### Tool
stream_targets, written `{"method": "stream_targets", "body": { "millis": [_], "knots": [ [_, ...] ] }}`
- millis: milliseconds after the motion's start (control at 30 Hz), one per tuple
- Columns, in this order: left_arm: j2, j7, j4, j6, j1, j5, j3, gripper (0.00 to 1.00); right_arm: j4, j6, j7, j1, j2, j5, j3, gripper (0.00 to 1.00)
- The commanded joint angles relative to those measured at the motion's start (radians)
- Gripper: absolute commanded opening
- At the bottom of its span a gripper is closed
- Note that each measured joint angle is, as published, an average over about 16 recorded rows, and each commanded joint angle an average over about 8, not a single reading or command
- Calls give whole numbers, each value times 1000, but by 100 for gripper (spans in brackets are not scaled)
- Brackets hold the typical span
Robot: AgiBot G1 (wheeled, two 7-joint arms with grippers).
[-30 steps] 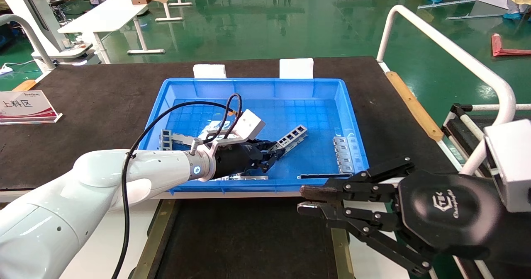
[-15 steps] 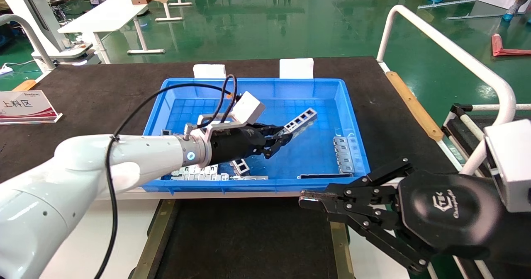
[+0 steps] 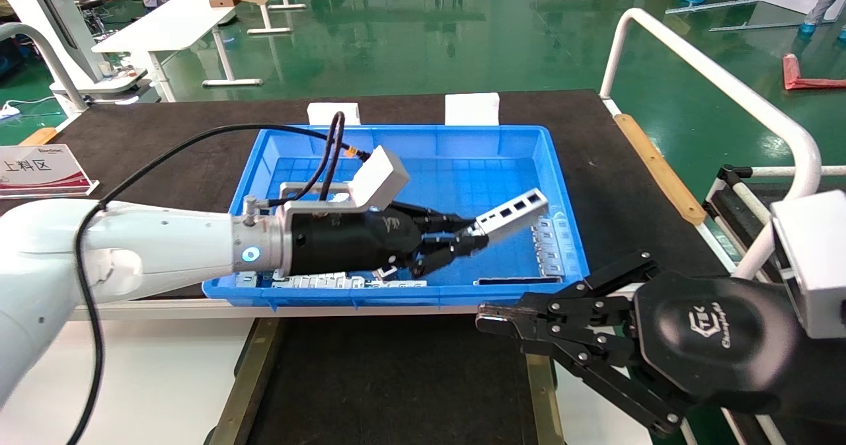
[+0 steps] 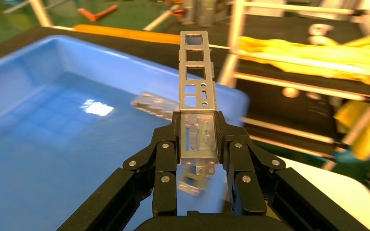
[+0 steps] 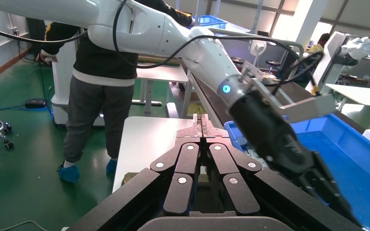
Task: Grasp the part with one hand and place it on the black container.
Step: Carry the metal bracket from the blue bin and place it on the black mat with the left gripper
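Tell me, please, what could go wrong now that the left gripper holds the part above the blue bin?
The left gripper grips the part only at one end, so it may swing or slip. Its free end points toward the blue bin wall and could clip it. The right gripper, shut, sits at the black container and might obstruct placing.

The left claw (image 3: 462, 240) is stretched out forward, squeezed tight on something. The right claw (image 3: 492, 316) waits high, fingers pressed together.

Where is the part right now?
In the head view the part is clamped at one end in the left gripper, raised over the right half of the blue bin, not yet over the black container.
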Motion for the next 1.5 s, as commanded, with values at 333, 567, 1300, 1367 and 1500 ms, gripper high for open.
{"method": "stream_targets", "body": {
  "millis": [333, 567, 1300, 1367, 1500],
  "knots": [
    [-142, -24, -152, 183, 75, -36, -5, 0, 0, 0, 0, 0, 0, 0, 0, 0],
    [-271, -85, -364, 139, 214, -58, 0, 0, 0, 0, 0, 0, 0, 0, -1, 0],
    [-384, -290, -765, -508, 649, -118, 22, 0, 0, 1, -1, 0, 1, 1, -1, 0],
    [-365, -301, -761, -554, 666, -123, 23, 0, 0, 1, -1, 0, 1, 1, -1, 0],
    [-321, -327, -741, -643, 690, -132, 25, 0, 0, 1, -1, 0, 1, 1, -2, 0]
  ]
}}
